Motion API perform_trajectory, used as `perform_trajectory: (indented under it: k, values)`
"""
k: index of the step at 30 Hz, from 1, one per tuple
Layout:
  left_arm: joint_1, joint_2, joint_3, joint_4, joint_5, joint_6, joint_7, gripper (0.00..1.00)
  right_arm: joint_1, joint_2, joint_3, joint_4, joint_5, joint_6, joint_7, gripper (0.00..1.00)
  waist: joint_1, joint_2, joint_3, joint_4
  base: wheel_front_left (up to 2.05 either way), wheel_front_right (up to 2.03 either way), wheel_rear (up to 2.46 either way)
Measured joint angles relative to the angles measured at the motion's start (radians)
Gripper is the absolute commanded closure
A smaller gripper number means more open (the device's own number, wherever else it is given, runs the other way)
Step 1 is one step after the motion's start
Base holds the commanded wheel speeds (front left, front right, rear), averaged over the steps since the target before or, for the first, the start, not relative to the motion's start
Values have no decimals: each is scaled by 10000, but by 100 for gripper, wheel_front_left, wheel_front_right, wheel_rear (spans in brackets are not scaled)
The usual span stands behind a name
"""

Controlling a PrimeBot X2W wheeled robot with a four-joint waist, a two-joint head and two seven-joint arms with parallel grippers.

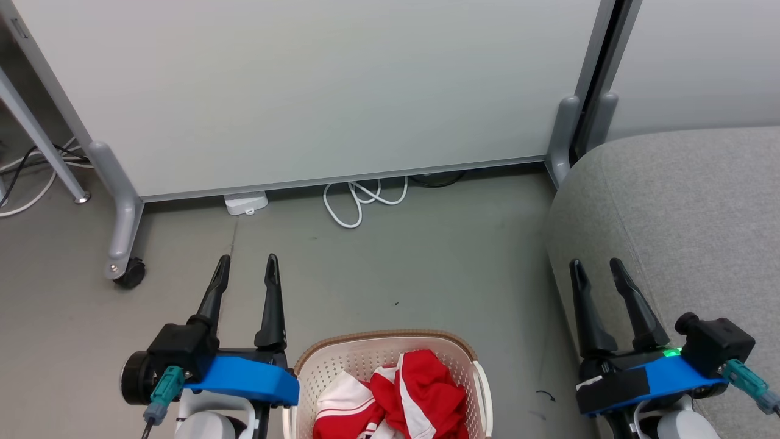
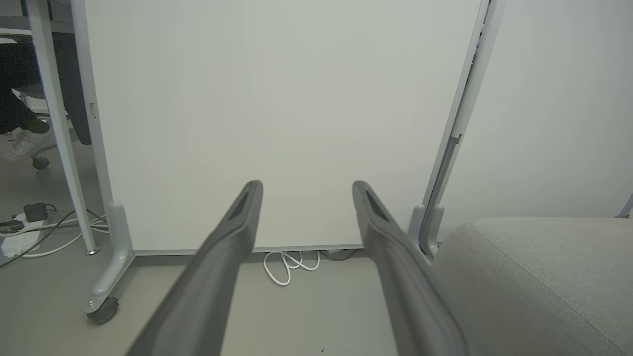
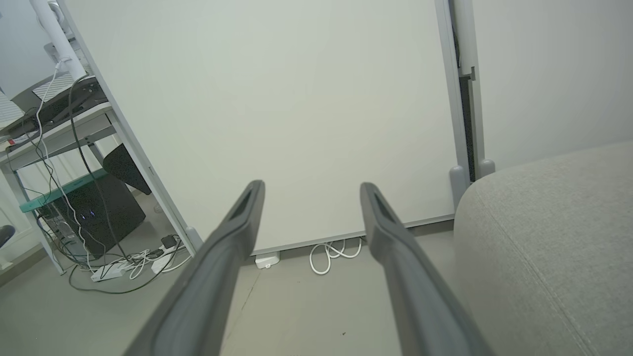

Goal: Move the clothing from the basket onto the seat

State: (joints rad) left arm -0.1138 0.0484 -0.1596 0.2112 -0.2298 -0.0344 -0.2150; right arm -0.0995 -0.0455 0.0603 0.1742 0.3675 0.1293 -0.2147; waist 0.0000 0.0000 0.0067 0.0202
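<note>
Head view: the left gripper and the right gripper both hang empty, fingers apart and pointing away from the robot. The basket sits on the floor just right of the left gripper's wrist, behind its fingertips. The clothing lies crumpled inside it, so I judge the task to be at its very start. The seat spreads from the right gripper's fingers off to their right. The next move likely calls for one gripper to draw back and dip into the basket to pinch a fold of the thin fabric. The basket's near half is cut off, so how the garments lie is unclear.

Left wrist view: the fingers stand wide apart with nothing between them, and the seat's corner lies low to their right.

Right wrist view: the fingers are likewise spread and empty, with the seat just beside the right-hand one.
</note>
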Motion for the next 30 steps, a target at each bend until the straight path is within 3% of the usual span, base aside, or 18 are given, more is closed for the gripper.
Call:
perform_trajectory:
  k: [30]
  values:
    - [-109,4,-320,439,796,-186,-468,0,-42,-17,75,251,-1335,2,-479,0,0,0,-91,67,0,0,0]
